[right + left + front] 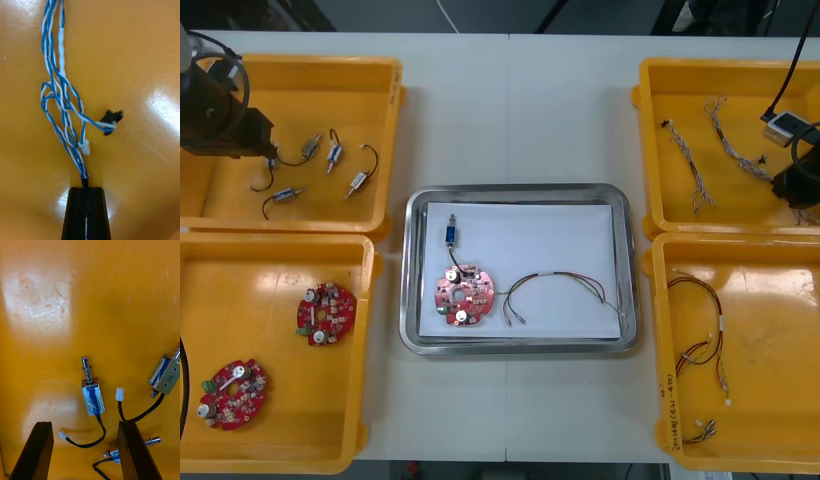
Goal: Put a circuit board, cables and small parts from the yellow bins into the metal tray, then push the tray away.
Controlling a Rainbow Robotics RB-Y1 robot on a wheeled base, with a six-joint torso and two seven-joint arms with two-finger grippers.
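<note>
Boards lay nearest: two round red circuit boards [326, 312] in the near left yellow plastic bin [366, 400], with red and yellow cables [702, 335] across the table in the near right yellow bin [660, 400]. Between the bins sat the shiny metal tray [520, 346], white inside. It held a third round red circuit board [463, 294], a small metal part [451, 236] just beyond that board, and a thin looped cable [560, 285] beside it (its colours too fine to tell). Farther off, the left gripper [85, 425] hung low in the far left yellow bin [394, 140]. Its black fingers [33, 450] stood apart, and a blue-wrapped small metal part [92, 394] lay just past the gap between them, touching neither. In the far right yellow bin [648, 140], the right gripper [86, 191] was clamped on a twisted blue and white cable [62, 112], whose loops trailed away over the bin floor.
</note>
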